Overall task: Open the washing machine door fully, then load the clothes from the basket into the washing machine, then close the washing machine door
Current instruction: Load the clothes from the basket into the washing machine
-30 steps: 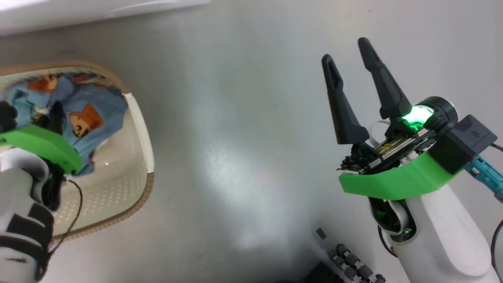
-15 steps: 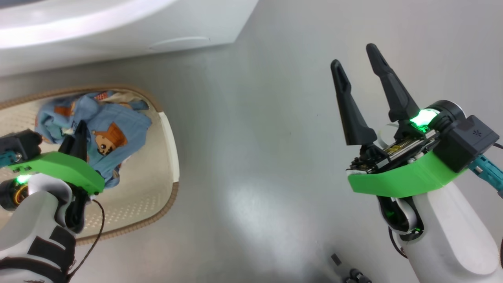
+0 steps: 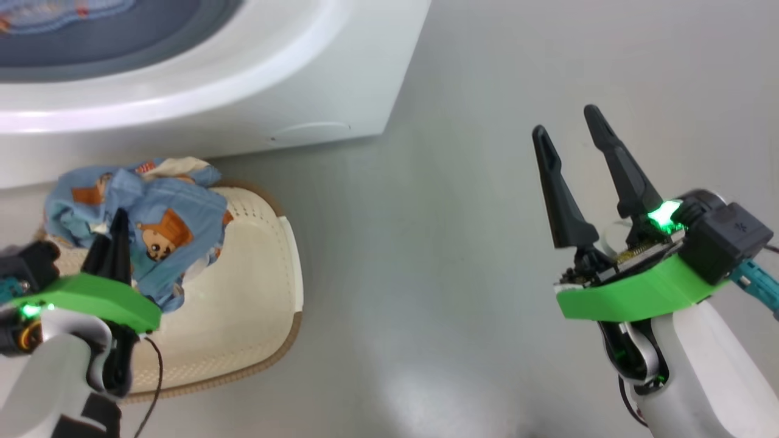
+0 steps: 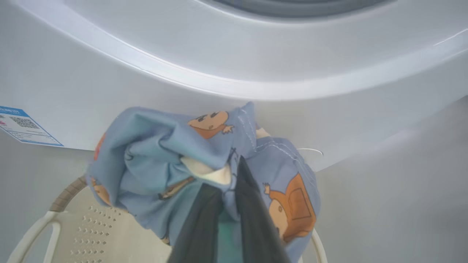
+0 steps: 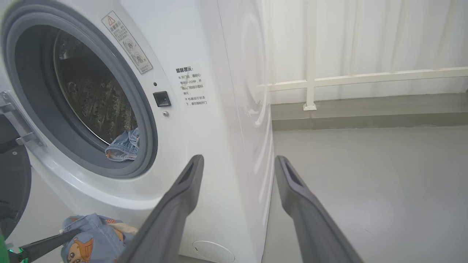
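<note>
My left gripper (image 4: 226,175) is shut on one of the clothes, a light-blue garment (image 4: 153,153) with orange cartoon figures. It holds the bunched garment (image 3: 158,219) above the far end of the cream basket (image 3: 255,292), just in front of the white washing machine (image 3: 243,79). In the right wrist view the washing machine door (image 5: 11,182) stands swung open at the left edge. Another blue garment (image 5: 122,148) lies at the drum's lower lip. My right gripper (image 3: 565,120) hangs open over the floor, to the right of the machine, with nothing between its fingers.
The basket's visible inside is bare below the lifted garment. A blue label (image 4: 25,126) and a round flap (image 5: 214,252) sit low on the machine's front. Grey floor (image 3: 426,243) spreads to the right. A white railing (image 5: 310,80) runs behind it.
The head camera has swung up, bringing the machine into view. My left gripper has lifted the garment from inside the basket to above its far rim. The right gripper stays open.
</note>
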`<state>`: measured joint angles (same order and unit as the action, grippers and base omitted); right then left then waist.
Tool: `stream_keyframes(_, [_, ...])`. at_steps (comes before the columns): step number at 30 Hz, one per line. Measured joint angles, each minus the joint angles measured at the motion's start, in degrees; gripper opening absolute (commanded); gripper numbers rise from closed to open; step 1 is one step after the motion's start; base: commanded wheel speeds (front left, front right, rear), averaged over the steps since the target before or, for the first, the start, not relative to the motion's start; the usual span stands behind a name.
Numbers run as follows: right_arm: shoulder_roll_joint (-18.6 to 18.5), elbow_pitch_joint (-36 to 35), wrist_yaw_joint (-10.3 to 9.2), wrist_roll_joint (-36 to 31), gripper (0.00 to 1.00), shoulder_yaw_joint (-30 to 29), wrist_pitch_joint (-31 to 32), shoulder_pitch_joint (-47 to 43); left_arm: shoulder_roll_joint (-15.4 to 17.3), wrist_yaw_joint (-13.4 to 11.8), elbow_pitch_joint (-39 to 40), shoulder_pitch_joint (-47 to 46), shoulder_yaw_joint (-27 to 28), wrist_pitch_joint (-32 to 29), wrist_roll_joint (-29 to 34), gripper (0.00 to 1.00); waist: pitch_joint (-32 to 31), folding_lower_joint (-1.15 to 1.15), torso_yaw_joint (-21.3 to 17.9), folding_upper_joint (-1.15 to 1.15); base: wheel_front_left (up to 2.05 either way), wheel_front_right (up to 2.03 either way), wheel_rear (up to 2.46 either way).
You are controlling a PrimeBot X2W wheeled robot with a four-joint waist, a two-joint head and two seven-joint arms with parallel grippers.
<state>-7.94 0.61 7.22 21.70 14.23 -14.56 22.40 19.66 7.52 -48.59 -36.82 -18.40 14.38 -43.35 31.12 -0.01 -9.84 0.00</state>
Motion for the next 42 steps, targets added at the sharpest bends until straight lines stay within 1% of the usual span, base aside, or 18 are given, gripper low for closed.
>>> stream_keyframes(8, [-1.09, 0.43, 0.0, 0.46, 1.0, -1.36, 0.0, -3.35, -2.96, 0.0, 7.38, 6.8, 7.72, 0.01, 7.71, 0.0, -5.23, 0.0, 0.88, 0.0, 0.0, 0.0, 0.0])
stream_keyframes(18, [-1.69, 0.96, 0.0, 0.74, 1.0, -2.83, 0.0, -8.22, -5.76, 0.0, 17.63, 14.31, 14.69, 0.01, 14.16, 0.0, -11.63, 0.0, 1.47, 0.0, 0.0, 0.0, 0.0])
stream_keyframes(21, [-1.99, 1.01, 0.0, 1.6, 1.0, -3.36, 0.0, -9.42, -6.61, 0.0, 20.86, 16.57, 16.14, 0.01, 15.56, 0.0, -13.45, 0.0, 1.51, 0.0, 0.0, 0.0, 0.0])
stream_keyframes(28, [-2.67, 1.12, 0.0, 1.62, 1.0, -3.69, 0.0, -11.55, -7.17, 0.0, 28.15, 21.06, 18.66, 0.01, 18.92, 0.0, -17.1, 0.0, 1.44, 0.0, 0.0, 0.0, 0.0])
stream_keyframes(31, [-2.76, 1.1, 0.0, 1.66, 1.0, -4.28, 0.0, -13.03, -8.28, 0.0, 32.6, 23.79, 19.79, 0.03, 21.16, 0.0, -18.78, 0.0, 1.45, 0.0, 0.0, 0.0, 0.0])
stream_keyframes(42, [-2.93, 1.26, 0.0, 2.02, 1.0, -5.88, 0.0, -16.1, -9.9, 0.0, 42.32, 30.89, 22.24, 0.25, 25.85, 0.0, -22.04, 0.0, 1.77, 0.0, 0.0, 0.0, 0.0])
